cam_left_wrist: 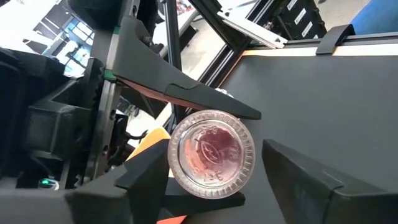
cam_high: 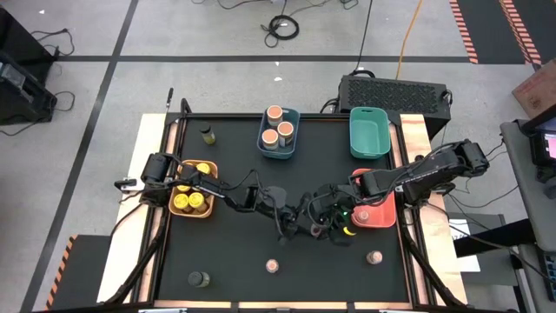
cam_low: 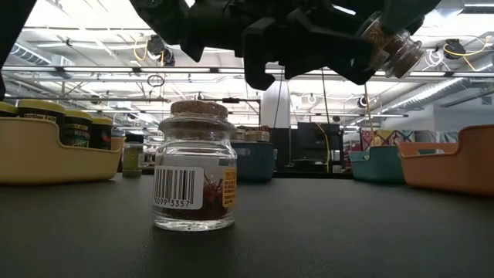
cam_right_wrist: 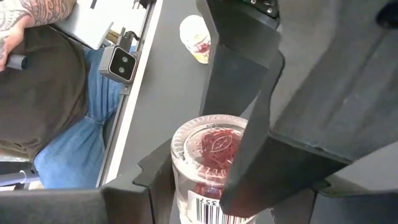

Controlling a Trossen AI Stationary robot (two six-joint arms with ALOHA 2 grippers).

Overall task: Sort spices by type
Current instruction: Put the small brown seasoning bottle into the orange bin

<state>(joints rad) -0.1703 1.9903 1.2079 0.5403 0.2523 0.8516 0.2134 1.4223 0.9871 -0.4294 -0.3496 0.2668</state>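
Seemingly, orange bin (cam_high: pixel 176 209) holds yellow-lidded jars (cam_high: pixel 193 200); blue bin (cam_high: pixel 292 146) peach-topped jars (cam_high: pixel 276 128).

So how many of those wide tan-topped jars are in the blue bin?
3, clustered in the rectangular blue plastic bin at the table's far edge: one tan-topped jar, another, a third. None looks hidden.

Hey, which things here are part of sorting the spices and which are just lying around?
Job: small glass jar of red threads, held by right tool, left tool beside it; two loose cork-topped jars; two dark olive jars; yellow-lidded jars; peach-topped jars; four plastic bins.
Lying about: black vented box; floor cables; person beside table.
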